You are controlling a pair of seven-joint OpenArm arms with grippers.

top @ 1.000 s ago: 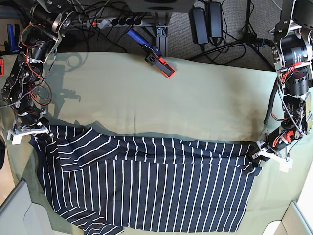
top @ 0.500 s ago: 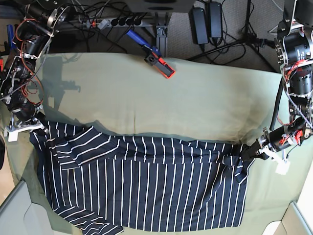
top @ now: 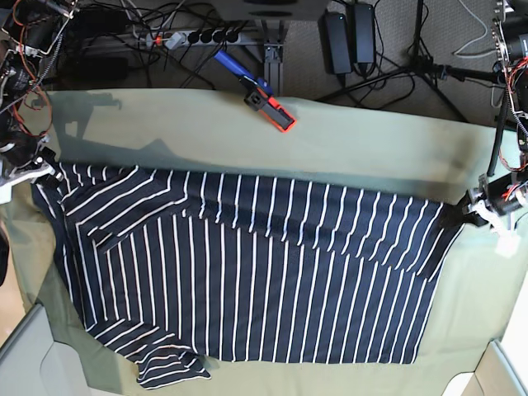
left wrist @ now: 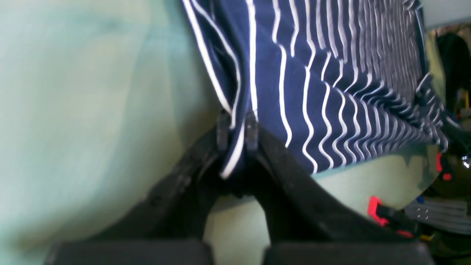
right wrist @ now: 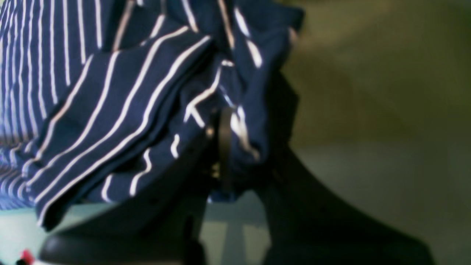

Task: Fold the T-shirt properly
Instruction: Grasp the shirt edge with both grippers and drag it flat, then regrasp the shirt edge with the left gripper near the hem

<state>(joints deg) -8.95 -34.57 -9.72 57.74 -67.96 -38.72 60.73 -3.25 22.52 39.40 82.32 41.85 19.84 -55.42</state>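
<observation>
So the T-shirt (top: 247, 272) is spread wide across the olive-green cloth (top: 346, 148) that covers the tabletop, taking up most of the near half. Its far edge runs pretty much straight from the left side over to the right side, pulled between the two arms. The stripes run near-to-far over most of the body. At the left end one sleeve area is folded over with its stripes going diagonal, and there's a crumpled sleeve bit hanging out at the near left corner (top: 169, 370).

The left claw (left wrist: 237, 127) is clamped on the shirt: in the left wrist view you can see both black fingers squeezed together with a bunched edge of striped fabric pinched between the tips. In the base view that's the right corner of the shirt (top: 462, 216), near the right edge of the cloth.

The right claw (right wrist: 228, 125) is also clamped on the shirt. The right wrist view is blurry, but the fabric is bunched up right at the fingertips and drapes off to the left of them. In the base view that grip is at the far left corner of the shirt, by the left edge of the tabletop.

Across the far edge of the cloth there's a blue and orange-red clamp tool (top: 262, 95), well apart from the shirt, plus a power strip (top: 194, 37) and a tangle of cables on the floor behind.
</observation>
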